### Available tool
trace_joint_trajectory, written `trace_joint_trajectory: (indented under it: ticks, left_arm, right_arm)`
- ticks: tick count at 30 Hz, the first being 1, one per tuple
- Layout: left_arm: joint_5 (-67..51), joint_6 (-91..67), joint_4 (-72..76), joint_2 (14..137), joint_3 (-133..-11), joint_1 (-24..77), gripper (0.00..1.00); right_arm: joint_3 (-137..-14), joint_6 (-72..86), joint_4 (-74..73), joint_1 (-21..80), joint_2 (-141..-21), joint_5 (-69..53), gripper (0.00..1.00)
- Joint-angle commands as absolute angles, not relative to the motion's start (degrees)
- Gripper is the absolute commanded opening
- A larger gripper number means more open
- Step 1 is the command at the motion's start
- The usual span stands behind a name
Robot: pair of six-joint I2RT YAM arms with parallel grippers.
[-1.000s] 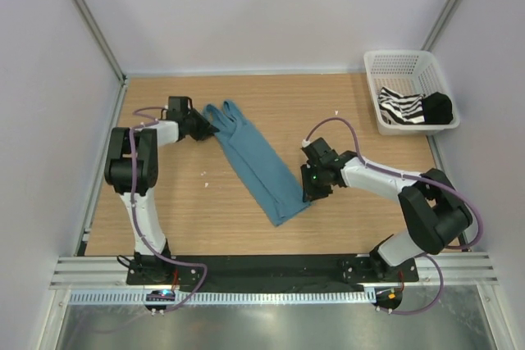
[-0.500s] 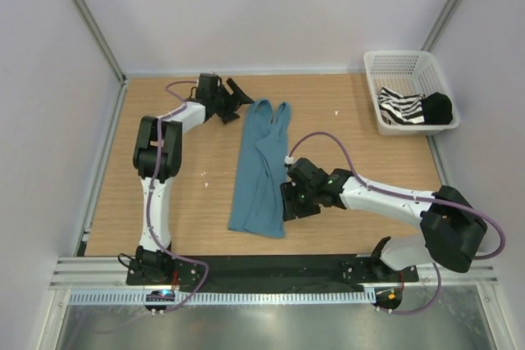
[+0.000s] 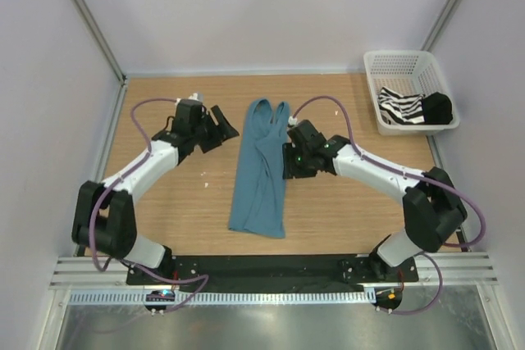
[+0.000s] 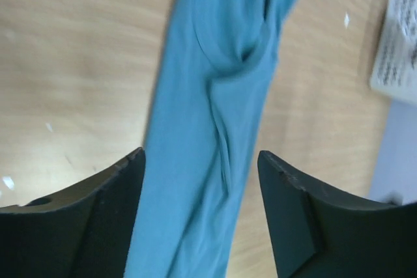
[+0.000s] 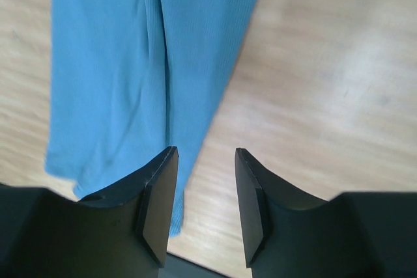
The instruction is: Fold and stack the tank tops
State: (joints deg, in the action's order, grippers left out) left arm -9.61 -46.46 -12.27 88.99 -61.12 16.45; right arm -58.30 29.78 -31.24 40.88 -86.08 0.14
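A teal-blue tank top (image 3: 258,174) lies flat and lengthwise mid-table, straps at the far end, hem toward the arms. My left gripper (image 3: 225,125) hovers open just left of the straps, apart from the cloth. Its wrist view shows the teal top (image 4: 215,96) below, between the spread fingers of the left gripper (image 4: 202,216). My right gripper (image 3: 287,163) stands open at the top's right edge. In its wrist view the right gripper (image 5: 203,206) holds nothing, over bare wood beside the teal cloth (image 5: 130,63). The striped tank top (image 3: 400,108) lies crumpled in the basket.
A white mesh basket (image 3: 410,56) sits at the far right corner, also holding a black item (image 3: 437,106). Grey walls close the table on three sides. Small white specks lie on the wood left of the teal top.
Both grippers were shut on the teal top's ends and swung it from diagonal to lengthwise, then let go. The left gripper rose; the right moved up along the top's right edge.
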Motion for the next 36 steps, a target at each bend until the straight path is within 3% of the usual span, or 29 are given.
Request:
trace_joint_trajectory:
  ticks: [1, 9, 16, 24, 36]
  left_arm:
    - [-5.89, -44.47, -13.80, 79.65, -53.63, 21.17, 0.69]
    - [-4.13, -48.16, -16.17, 67.25, -41.50, 30.84, 0.63]
    - [-3.69, -50.18, -16.08, 59.16, -31.92, 34.01, 0.61]
    - [-5.80, -51.59, -16.08, 56.78, -30.67, 38.40, 0.44]
    - [-2.46, -51.94, -16.08, 62.22, -32.69, 44.47, 0.39]
  right_arm:
    - [-67.22, 26.98, -29.09, 38.24, -92.34, 0.88, 0.46]
    - [-86.02, 28.39, -28.74, 36.91, -108.62, 0.97, 0.50]
    - [-93.86, 29.36, -26.37, 37.00, -117.24, 0.97, 0.51]
    - [-103.09, 27.86, -29.79, 38.49, -124.71, 2.89, 0.51]
    - [-109.42, 26.54, -36.65, 41.57, -130.43, 14.06, 0.37]
